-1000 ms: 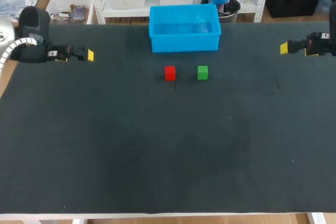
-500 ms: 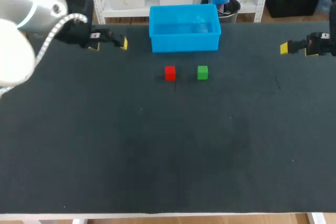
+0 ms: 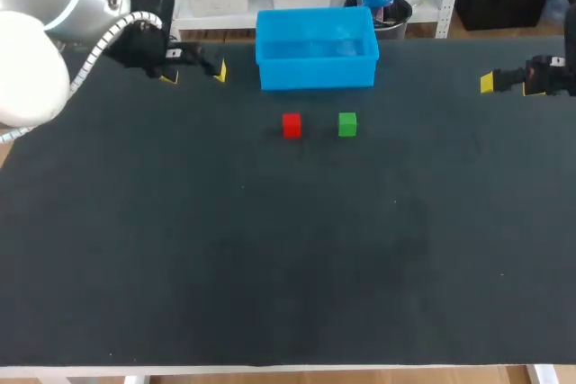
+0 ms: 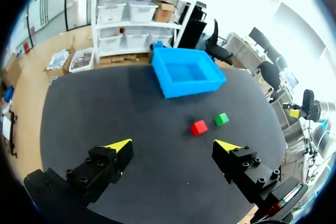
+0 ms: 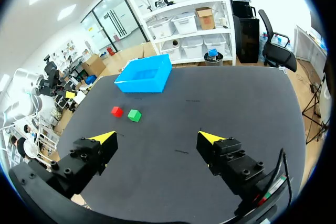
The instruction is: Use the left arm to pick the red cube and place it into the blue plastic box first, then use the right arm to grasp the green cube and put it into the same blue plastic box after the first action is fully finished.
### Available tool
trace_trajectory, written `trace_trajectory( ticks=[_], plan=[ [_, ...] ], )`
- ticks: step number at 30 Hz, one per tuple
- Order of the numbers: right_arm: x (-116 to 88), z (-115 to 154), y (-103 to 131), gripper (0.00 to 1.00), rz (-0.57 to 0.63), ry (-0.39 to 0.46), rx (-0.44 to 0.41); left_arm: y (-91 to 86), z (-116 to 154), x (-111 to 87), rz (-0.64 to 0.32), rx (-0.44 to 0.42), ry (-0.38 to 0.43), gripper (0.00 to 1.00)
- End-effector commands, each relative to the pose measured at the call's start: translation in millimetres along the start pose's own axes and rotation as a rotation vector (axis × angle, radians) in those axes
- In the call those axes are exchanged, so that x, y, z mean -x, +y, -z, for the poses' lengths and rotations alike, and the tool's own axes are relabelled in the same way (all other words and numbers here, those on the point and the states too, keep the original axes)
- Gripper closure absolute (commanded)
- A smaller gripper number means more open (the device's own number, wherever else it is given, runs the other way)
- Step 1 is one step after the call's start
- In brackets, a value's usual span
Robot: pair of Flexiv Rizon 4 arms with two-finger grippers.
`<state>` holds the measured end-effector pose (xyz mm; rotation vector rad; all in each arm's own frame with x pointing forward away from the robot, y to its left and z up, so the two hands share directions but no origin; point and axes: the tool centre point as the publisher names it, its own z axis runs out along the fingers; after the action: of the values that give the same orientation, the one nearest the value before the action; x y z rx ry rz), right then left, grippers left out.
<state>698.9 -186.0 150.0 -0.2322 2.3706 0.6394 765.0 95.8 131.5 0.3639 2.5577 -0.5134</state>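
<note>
Left pincer (image 3: 193, 73), fingers apart, hangs beside the box (image 3: 316, 47); right pincer (image 5: 157, 137) is apart too. Red cube (image 3: 292, 125) and green cube (image 3: 347, 124) lie near the box.

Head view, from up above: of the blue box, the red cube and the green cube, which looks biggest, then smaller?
1. blue plastic box, by far the largest.
2. red cube and green cube: they look alike in size, side by side, so no ranking.

— What are you seeing around the workspace?
— I'm looking down on a table (image 3: 270, 276) with a dark, matte top; its pale front edge (image 3: 297, 369) is running along the near side.
— Lighting?
— It's falling evenly.
</note>
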Motion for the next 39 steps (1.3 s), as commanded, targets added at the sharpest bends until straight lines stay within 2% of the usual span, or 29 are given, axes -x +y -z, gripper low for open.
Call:
trace_trajectory(
  ticks=[1, 2, 4, 5, 6, 13, 17, 21, 39],
  plan=[
    [0, -1, 0, 0.00, 0.000, 0.001, -0.002, -1.6, -9, 3.6, 0.021, 0.127, 0.109, 0.00],
    [0, -1, 0, 0.00, 0.000, 0.001, -0.002, -4.2, -13, 5.9, 0.001, 0.156, 0.116, 0.00],
    [0, -1, 0, 0.00, 0.000, 0.001, -0.002, -9.7, -20, 11.3, 0.021, 0.229, 0.180, 0.00],
    [0, -1, 0, 0.00, 0.000, 0.001, -0.002, -13.6, -23, 14.3, 0.016, 0.229, 0.198, 0.00],
    [0, -1, 0, 0.00, 0.000, 0.001, -0.002, -17.4, -27, 17.0, 0.015, 0.276, 0.214, 0.00],
    [0, -1, 0, 0.00, 0.000, 0.001, -0.002, -47.2, -54, 28.7, 0.042, 0.365, 0.308, 0.00],
    [0, -1, 0, 0.00, 0.000, 0.001, -0.002, -60.7, -67, 31.7, 0.050, 0.360, 0.333, 0.00],
    [0, -1, 0, 0.00, 0.000, 0.001, -0.002, -64.9, -78, 32.6, 0.085, 0.365, 0.350, 0.00],
    [0, -1, 0, 0.00, 0.000, 0.001, -0.002, -79.9, -111, 26.8, 0.135, 0.322, 0.315, 0.00]
  ],
)
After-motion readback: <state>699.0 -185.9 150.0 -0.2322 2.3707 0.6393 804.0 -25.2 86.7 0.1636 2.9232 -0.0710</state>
